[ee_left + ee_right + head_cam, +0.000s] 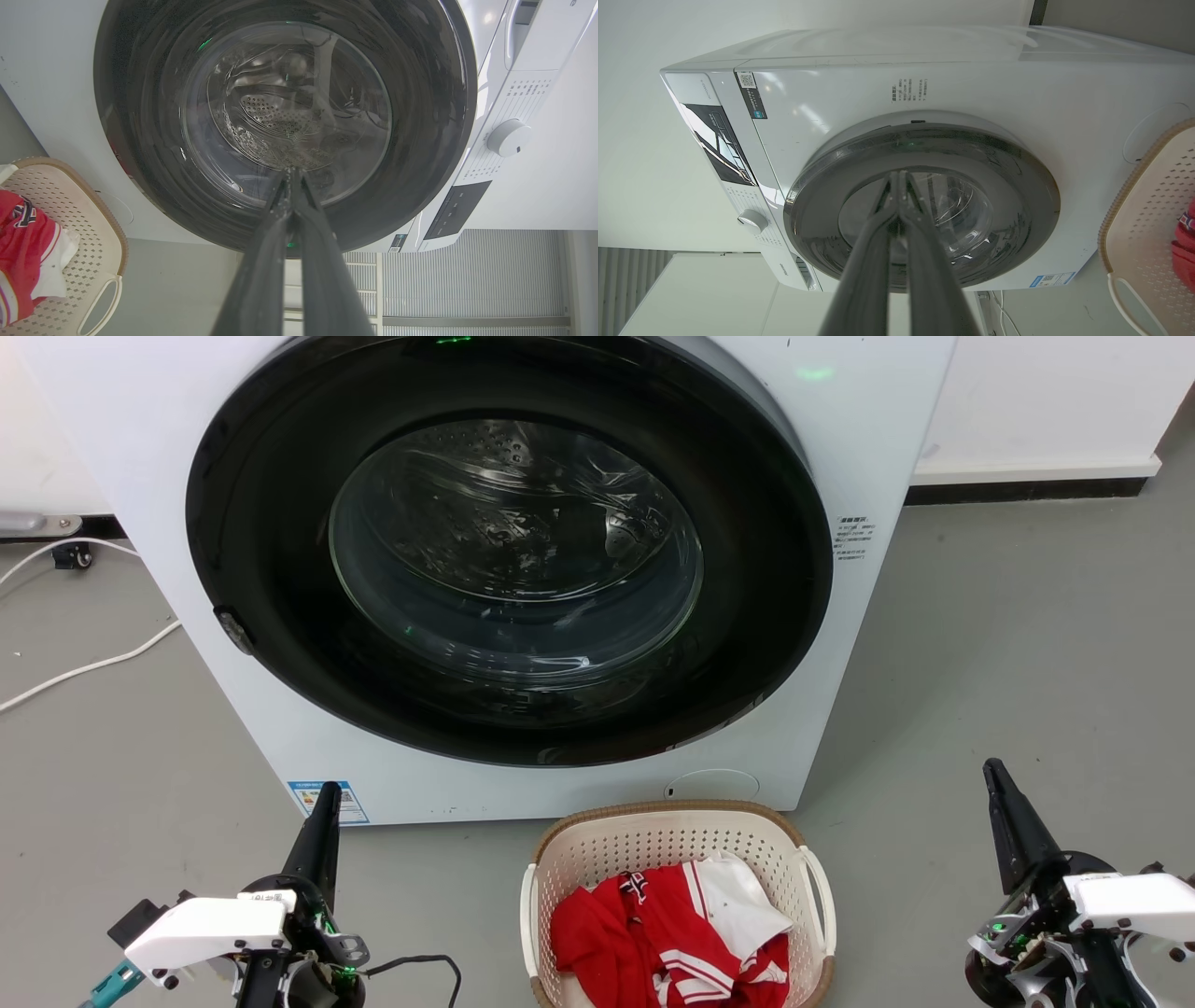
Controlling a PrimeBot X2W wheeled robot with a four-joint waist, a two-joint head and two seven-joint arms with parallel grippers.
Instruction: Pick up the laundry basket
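step in hand: judged to be the approach, not yet begun; nothing is gripped or lifted.
laundry basket point(644, 845), place: set on the floor point(1027, 663), just before the lower front edge of the washing machine point(840, 429), between the two grippers.
left gripper point(327, 798): fingers pressed together, nothing held; kept well apart from the left loop handle point(528, 915).
right gripper point(991, 770): fingers likewise closed and empty; kept well apart from the right loop handle point(823, 896).
next move: judged to call for both jaws to be parted and brought inward and down, one to each handle, and for an even lift so the load is not tipped.
basket, make: cream-white plastic, perforated walls, rounded-rectangular, brown woven-look rim, thin white loops.
contents: red and white garment point(672, 933), soft, crumpled, heaped low inside.
machine, make: smooth white casing, round glossy dark door, glass centre, perforated metal drum behind.
floor, make: grey, smooth, matt.
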